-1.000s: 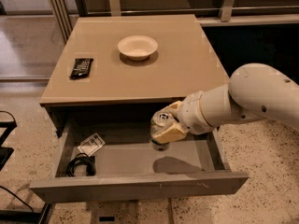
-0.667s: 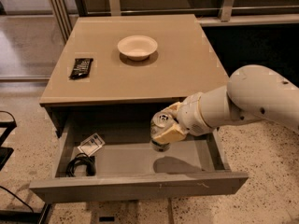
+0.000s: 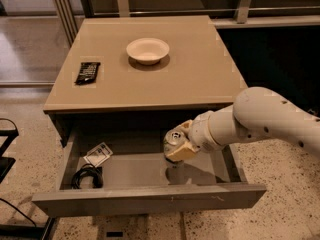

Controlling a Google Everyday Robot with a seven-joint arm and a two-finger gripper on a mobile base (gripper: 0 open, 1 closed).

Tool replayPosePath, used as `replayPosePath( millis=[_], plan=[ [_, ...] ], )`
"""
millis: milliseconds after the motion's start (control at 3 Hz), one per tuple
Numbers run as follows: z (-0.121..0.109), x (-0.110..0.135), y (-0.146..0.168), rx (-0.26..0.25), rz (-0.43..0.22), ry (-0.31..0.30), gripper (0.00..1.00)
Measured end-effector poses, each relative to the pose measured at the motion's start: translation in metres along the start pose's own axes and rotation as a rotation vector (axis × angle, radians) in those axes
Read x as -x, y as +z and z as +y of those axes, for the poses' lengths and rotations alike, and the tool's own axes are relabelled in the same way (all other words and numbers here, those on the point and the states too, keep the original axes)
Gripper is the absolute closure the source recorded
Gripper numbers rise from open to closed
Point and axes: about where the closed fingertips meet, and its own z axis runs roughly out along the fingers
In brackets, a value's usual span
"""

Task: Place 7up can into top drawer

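The 7up can, small and silver-topped, is held upright by my gripper inside the open top drawer, right of its middle, low over the drawer floor. The gripper's tan fingers are shut around the can's side. My white arm reaches in from the right over the drawer's right side. The drawer is pulled out wide below the tan table.
A white bowl and a black remote-like object lie on the table top. In the drawer's left part lie a small white packet and a coiled black cable. A railing runs behind the table.
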Motion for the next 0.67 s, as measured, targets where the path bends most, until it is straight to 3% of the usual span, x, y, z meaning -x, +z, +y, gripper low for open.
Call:
replayPosePath(
  millis=[667],
  plan=[
    [-0.008,-0.024,0.035,0.002,-0.022,0.018,1.00]
  ],
)
